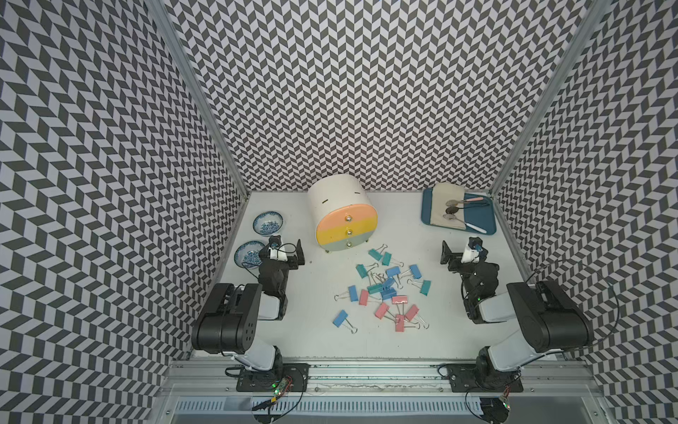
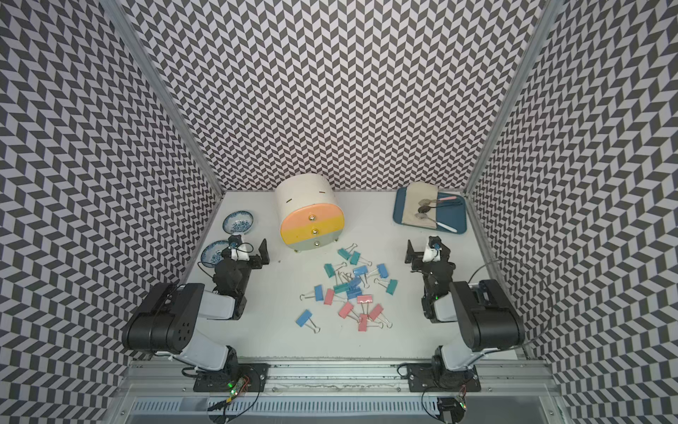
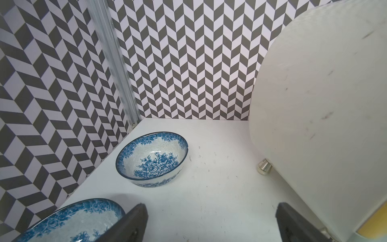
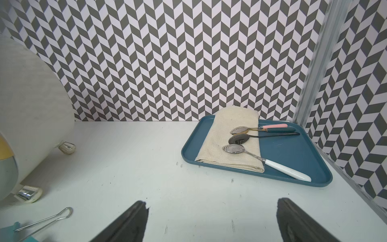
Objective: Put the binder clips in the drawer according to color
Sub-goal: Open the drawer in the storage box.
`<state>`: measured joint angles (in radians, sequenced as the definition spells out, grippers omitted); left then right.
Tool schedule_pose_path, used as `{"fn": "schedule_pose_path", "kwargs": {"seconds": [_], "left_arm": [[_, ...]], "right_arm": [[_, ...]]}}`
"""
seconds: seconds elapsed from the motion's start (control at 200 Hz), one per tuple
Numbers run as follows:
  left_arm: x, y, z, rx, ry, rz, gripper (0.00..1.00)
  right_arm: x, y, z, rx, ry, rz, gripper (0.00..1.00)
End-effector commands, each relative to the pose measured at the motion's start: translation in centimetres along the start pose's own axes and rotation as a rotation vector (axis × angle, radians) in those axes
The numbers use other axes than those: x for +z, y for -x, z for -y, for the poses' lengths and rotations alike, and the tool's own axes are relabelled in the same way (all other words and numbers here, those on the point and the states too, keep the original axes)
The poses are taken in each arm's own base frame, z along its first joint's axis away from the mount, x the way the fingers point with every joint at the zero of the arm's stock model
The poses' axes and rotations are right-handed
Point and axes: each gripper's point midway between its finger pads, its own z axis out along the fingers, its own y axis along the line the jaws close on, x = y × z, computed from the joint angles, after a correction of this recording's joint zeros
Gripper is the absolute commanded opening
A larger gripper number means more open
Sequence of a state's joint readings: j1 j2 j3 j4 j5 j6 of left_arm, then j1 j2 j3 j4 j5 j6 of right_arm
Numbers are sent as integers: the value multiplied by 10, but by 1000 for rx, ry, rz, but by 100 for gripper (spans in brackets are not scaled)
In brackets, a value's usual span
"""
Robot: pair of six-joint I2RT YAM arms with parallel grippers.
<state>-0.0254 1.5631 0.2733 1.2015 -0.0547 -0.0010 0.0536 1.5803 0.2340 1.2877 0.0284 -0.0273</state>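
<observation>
Left arm [image 1: 234, 319]: resting folded, elbow bending back over its base.
Left hand [image 1: 280, 251]: pointing forward, jaws standing wide, empty.
Right arm [image 1: 543, 315]: sitting folded the same way.
Right hand [image 1: 465, 252]: pointing forward, jaws standing wide, empty.

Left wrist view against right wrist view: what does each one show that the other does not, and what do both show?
Only the left wrist view: two blue-and-white floral bowls, one of them cut off beside the open left gripper. Only the right wrist view: a blue tray with a beige cloth and spoons, part of a teal binder clip, and the open right gripper. Both: the cream drawer cabinet, the white table, the chevron wall.
</observation>
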Motion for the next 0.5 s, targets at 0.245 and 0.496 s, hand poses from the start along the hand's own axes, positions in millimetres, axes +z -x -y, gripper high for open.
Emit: {"fn": "schedule_pose_path", "kwargs": {"seconds": [0.245, 0.496], "left_arm": [[-2, 6, -1, -1, -6, 22, 100], [-2, 6, -1, -1, -6, 19, 100]], "right_arm": [[-2, 21, 1, -2, -2, 78, 99], [-1, 20, 2, 0, -7, 74, 99]]}}
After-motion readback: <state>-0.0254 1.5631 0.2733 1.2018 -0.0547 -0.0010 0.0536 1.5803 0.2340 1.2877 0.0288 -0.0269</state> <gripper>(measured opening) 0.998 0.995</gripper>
